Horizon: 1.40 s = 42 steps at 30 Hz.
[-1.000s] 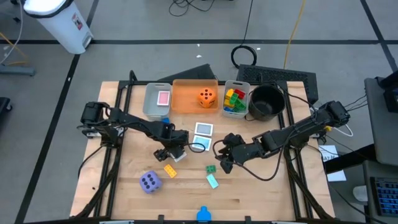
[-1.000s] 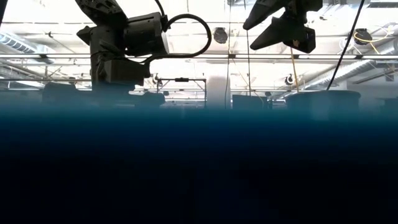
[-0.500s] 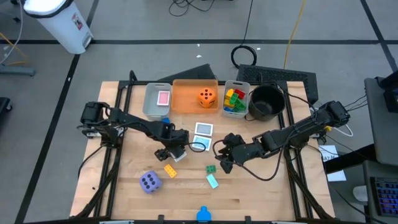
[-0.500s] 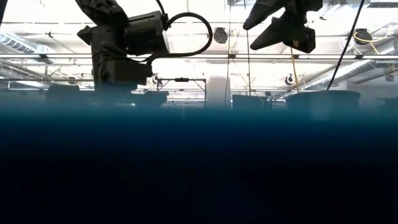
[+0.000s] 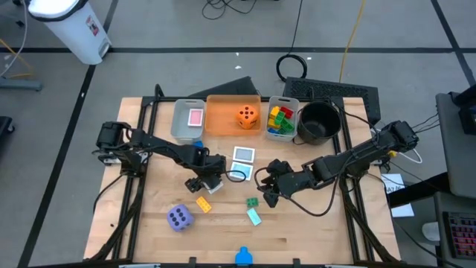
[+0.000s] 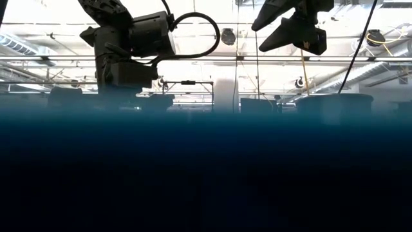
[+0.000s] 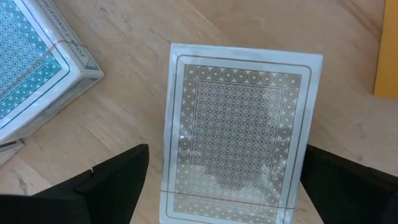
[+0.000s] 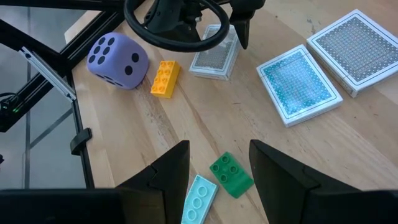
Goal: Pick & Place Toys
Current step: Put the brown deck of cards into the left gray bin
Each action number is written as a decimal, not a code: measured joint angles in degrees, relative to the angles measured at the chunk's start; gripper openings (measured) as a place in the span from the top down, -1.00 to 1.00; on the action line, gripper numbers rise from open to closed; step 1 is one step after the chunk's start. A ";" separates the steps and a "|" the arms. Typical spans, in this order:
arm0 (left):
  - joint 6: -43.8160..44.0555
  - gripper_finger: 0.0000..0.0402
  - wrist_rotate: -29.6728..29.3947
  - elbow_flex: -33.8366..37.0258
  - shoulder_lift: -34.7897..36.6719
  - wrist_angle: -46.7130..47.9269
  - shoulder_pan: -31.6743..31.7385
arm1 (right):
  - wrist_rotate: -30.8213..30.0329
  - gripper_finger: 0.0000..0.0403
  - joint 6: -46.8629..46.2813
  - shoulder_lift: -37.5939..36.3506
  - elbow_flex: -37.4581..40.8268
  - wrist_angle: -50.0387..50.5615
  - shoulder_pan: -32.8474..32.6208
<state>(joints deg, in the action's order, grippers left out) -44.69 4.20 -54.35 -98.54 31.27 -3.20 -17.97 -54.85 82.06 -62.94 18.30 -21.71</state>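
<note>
A grey-patterned picture card (image 7: 236, 130) lies flat on the wooden table. My left gripper (image 7: 227, 183) is open above it, pointing down, one finger on each side of the card's long edges; I see no touch. Beside it lie a teal-backed card (image 7: 31, 68), a yellow brick (image 8: 165, 79) and the purple die (image 8: 117, 59). My right gripper (image 8: 214, 171) hovers open and holds nothing, raised over a green brick (image 8: 231, 175) and a light-blue brick (image 8: 200, 199). In the high view the left gripper (image 5: 207, 181) and the right gripper (image 5: 264, 190) stand mid-table.
Along the far edge stand a grey bin (image 5: 188, 119) with a red card, an orange bin (image 5: 223, 119) holding the orange die (image 5: 248, 115), a small grey bin (image 5: 281, 119) of bricks and a black bowl (image 5: 320, 123). Two more cards (image 5: 243, 155) lie between the grippers.
</note>
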 joint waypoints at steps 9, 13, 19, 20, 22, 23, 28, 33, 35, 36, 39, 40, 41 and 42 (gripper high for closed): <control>-0.17 -0.88 1.60 0.00 0.00 0.38 0.02 | -0.01 0.22 0.00 0.00 0.00 0.01 0.00; -0.09 -0.68 1.85 0.00 0.00 0.38 0.02 | 0.01 0.22 0.00 0.00 -0.01 -0.01 0.00; 2.49 -0.49 1.72 -0.02 0.00 0.17 0.02 | 0.01 0.22 0.00 0.00 -0.02 0.01 -0.02; 3.25 -0.49 1.62 -0.02 0.00 0.19 0.02 | 0.01 0.22 0.02 0.00 0.00 0.01 0.00; 4.71 -0.54 1.53 -0.04 0.00 0.26 0.07 | 0.01 0.22 0.06 0.00 0.00 0.01 0.00; 5.41 -0.58 1.22 -0.04 0.00 0.34 0.07 | 0.01 0.22 0.20 0.00 0.00 -0.01 -0.02; 8.03 -0.63 0.09 -1.74 -0.07 4.45 0.27 | 0.02 0.22 1.09 0.00 0.00 -0.01 -0.01; 12.33 -0.48 0.83 -6.61 -0.07 11.12 0.99 | 0.02 0.22 1.57 0.00 -0.01 -0.39 -0.01; 14.67 -0.48 2.46 -9.31 -0.07 14.37 1.49 | 0.01 0.22 1.60 0.00 0.00 -0.59 0.00; 15.94 -0.48 3.40 -10.64 -0.07 15.75 1.83 | 0.01 0.22 1.65 0.00 0.00 -0.72 0.00; 19.05 -0.54 5.22 -14.89 -0.07 19.75 2.66 | -0.13 0.22 1.97 0.02 0.00 -2.16 0.00; 19.84 -0.57 5.28 -16.48 -0.07 21.15 2.96 | -0.38 0.22 1.97 0.04 0.00 -3.26 -0.01; 20.22 -0.61 5.28 -18.31 -0.07 22.62 3.24 | -1.19 0.22 1.78 0.04 0.00 -4.58 -0.02; 20.70 -0.63 5.27 -20.05 -0.07 24.10 3.50 | -2.05 0.22 1.05 0.04 0.00 -5.91 -0.01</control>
<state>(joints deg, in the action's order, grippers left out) -23.98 9.46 -74.40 -98.61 55.36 0.30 -20.01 -53.80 82.11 -62.94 12.39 -21.73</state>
